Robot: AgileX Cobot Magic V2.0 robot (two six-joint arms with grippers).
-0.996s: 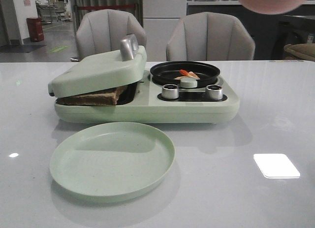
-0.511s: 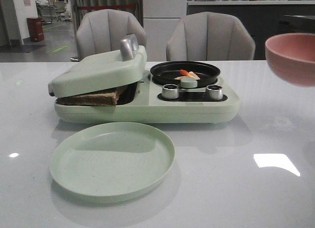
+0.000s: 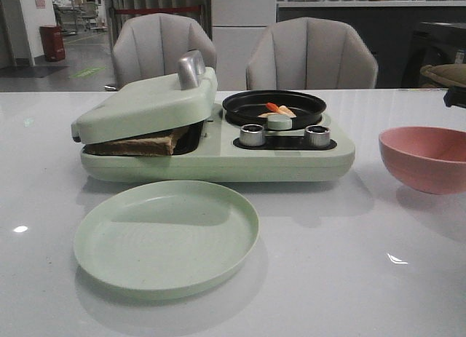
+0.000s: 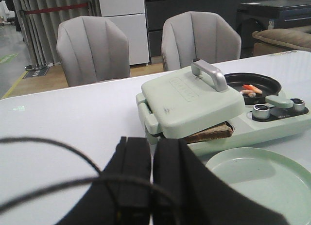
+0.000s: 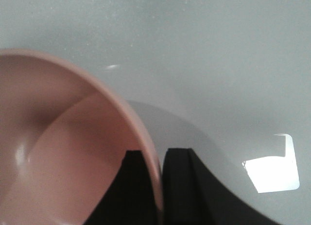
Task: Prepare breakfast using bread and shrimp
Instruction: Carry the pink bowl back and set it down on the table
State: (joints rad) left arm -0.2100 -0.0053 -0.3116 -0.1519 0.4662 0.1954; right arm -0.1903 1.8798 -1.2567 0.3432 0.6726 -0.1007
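Pink bowl (image 3: 426, 159), pale green plate (image 3: 166, 237), brown-crusted tan bread (image 3: 138, 143).

on your table (image 3: 58, 293) the breakfast maker (image 3: 218, 159) sits centre, with two chairs (image 3: 309, 53) behind. bread (image 3: 138, 143) lies under its tilted lid (image 3: 145, 104) on the left; shrimp (image 3: 280, 110) lie in the pan (image 3: 244, 104) on the right. the plate (image 3: 166, 237) lies in front, the bowl (image 3: 426, 159) to the right.

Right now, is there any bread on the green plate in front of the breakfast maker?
No, the green plate is bare; the bread sits in the breakfast maker under its part-raised lid.
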